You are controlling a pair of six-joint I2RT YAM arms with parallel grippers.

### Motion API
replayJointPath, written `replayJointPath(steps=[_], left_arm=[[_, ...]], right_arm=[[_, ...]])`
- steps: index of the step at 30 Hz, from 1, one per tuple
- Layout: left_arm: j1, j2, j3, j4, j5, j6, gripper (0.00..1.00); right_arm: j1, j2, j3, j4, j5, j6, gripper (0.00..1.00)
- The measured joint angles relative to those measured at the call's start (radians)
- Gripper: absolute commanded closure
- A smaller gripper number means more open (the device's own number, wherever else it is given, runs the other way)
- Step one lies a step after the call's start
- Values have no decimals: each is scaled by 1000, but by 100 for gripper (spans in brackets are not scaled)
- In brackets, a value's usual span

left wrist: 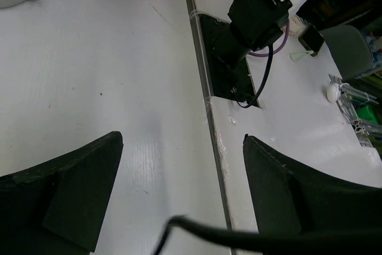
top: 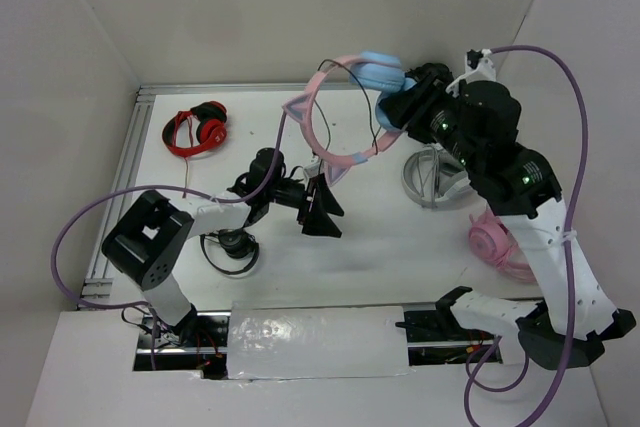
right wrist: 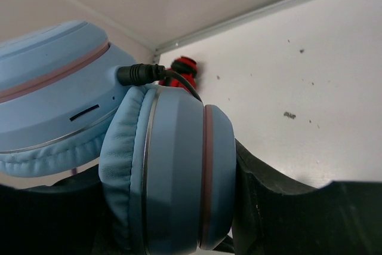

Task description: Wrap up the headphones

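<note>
The headphones hang above the white surface near the far wall, pinched by one ear cup.

The right end effector clamps one of two padded, glossy light-blue cups. The pink band carries two pointed ears. The left end effector is spread wide, holding nothing. One red-and-black set and one plain pink set lie below.
</note>
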Motion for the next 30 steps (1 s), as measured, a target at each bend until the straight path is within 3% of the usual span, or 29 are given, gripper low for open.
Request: replayJointPath(steps=[3, 5, 9, 10, 18, 24, 30], left_arm=[[0, 5, 0, 24, 0, -16, 26], [0, 10, -1, 43, 1, -27, 51], [0, 25, -1, 81, 15, -52, 85], [0, 26, -2, 82, 20, -55, 100], [0, -11, -51, 8, -55, -51, 100], [-1, -148, -68, -194, -314, -78, 100], [-2, -276, -89, -341, -544, -99, 100]], right_arm=[[-5, 21, 68, 0, 24, 14, 100], [-11, 35, 101, 3, 24, 22, 100], [-28, 57, 113, 8, 18, 40, 100], [-35, 66, 114, 7, 16, 45, 100], [-112, 99, 114, -16, 56, 77, 100], [-168, 82, 71, -19, 193, 132, 100], [-220, 44, -53, -23, 204, 138, 100]])
